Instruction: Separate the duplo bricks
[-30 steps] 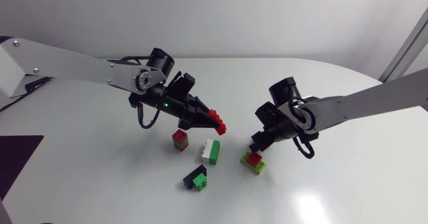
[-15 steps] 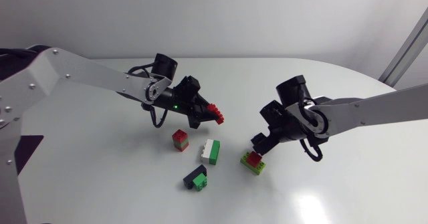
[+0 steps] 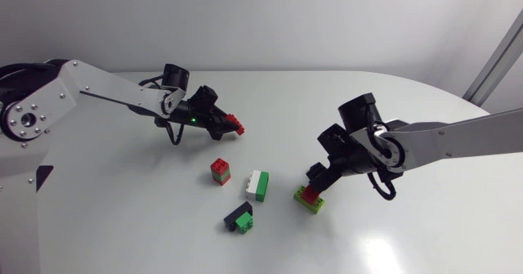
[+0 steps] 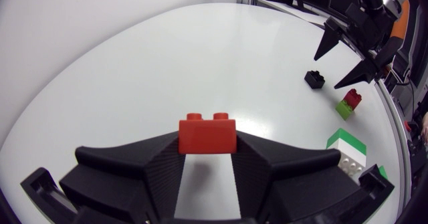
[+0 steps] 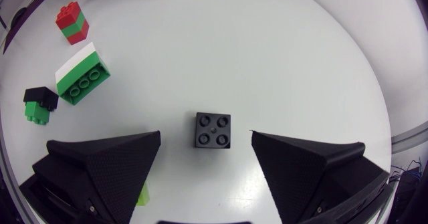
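- Left gripper (image 4: 207, 149): jaws pinching a red duplo brick (image 4: 207, 134), studs up, well apart from the other bricks.
- Right gripper (image 5: 206, 137): jaws spread over a black duplo brick (image 5: 213, 130), which lies on the counter (image 3: 122, 192) between them and touches neither.
- Also on the counter:
  - red-on-green stack (image 3: 220, 171)
  - white-and-green stack (image 3: 258, 185)
  - black-on-green stack (image 3: 239, 219)
  - second red-on-green stack (image 3: 310, 197), just beside the right gripper

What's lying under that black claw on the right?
A small black brick lies on the table between the open fingers of the right gripper, untouched. From above the arm covers it; only a red-on-green stack shows.
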Action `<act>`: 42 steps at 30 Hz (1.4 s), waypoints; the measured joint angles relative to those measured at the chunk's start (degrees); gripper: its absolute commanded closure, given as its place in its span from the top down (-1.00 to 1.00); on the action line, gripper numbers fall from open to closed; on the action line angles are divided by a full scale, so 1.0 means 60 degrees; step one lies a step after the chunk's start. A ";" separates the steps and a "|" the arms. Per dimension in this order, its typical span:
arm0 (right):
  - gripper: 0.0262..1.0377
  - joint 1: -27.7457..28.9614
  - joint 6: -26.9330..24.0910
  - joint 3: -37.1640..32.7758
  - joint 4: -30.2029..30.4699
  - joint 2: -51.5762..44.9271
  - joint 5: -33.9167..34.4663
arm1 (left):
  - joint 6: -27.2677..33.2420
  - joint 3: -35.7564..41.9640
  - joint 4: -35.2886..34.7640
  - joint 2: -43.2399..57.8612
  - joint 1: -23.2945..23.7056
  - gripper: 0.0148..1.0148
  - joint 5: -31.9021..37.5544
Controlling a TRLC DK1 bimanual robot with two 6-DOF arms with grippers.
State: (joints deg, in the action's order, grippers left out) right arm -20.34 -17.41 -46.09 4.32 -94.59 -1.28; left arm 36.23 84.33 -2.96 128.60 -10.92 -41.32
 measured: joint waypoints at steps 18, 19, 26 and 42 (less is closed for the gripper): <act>0.89 -0.0204 0.0000 0.0106 0.0000 0.0331 0.0004 | 0.0984 -0.1169 0.0882 -0.0022 0.0820 -0.19 0.0098; 0.89 -0.0251 0.0000 0.0106 0.0000 0.0331 0.0004 | 0.1038 -0.1308 0.0914 -0.0098 0.0882 -0.13 0.0076; 0.89 -0.0506 0.0000 0.0106 0.0004 0.0335 0.0004 | 0.1628 -0.2433 0.0994 -0.0270 0.1381 0.41 0.0022; 0.89 -0.0820 0.0044 0.0262 0.0004 0.0616 0.0080 | 0.1851 -0.3668 -0.0182 -0.1971 0.1734 0.86 0.0277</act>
State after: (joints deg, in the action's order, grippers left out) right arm -25.26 -17.15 -44.51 4.34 -90.89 -0.80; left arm 47.33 62.33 -4.05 116.77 -0.51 -39.66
